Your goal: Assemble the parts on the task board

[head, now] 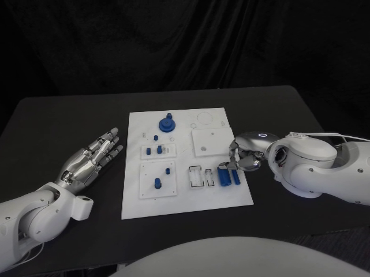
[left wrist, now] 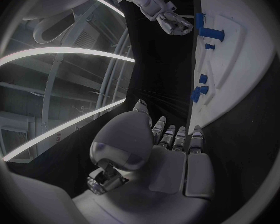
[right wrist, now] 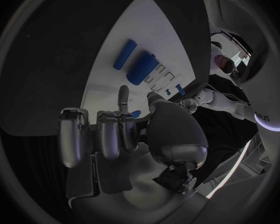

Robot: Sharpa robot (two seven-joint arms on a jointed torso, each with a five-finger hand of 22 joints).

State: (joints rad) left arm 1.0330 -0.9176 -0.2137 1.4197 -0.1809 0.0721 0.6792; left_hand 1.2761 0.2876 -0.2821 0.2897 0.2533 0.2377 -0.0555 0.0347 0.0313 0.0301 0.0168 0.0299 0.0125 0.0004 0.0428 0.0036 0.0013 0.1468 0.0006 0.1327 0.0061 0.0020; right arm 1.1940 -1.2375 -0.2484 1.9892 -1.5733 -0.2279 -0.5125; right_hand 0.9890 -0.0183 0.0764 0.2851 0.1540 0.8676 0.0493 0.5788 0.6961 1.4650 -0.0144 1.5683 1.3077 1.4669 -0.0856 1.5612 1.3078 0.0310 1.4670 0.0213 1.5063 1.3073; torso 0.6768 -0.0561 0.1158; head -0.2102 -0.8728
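Black table [head: 60,115]: L hand [head: 92,159] flat, fingers spread; R hand [head: 241,157] curled over task board [head: 185,199], grip unclear.

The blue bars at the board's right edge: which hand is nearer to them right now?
Right. The right hand hovers at the blue bars, fingers just above them. The left hand lies open off the task board, across its far side.

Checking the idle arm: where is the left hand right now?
In the head view the left hand lies flat and open over the black table, left of the task board, holding nothing.
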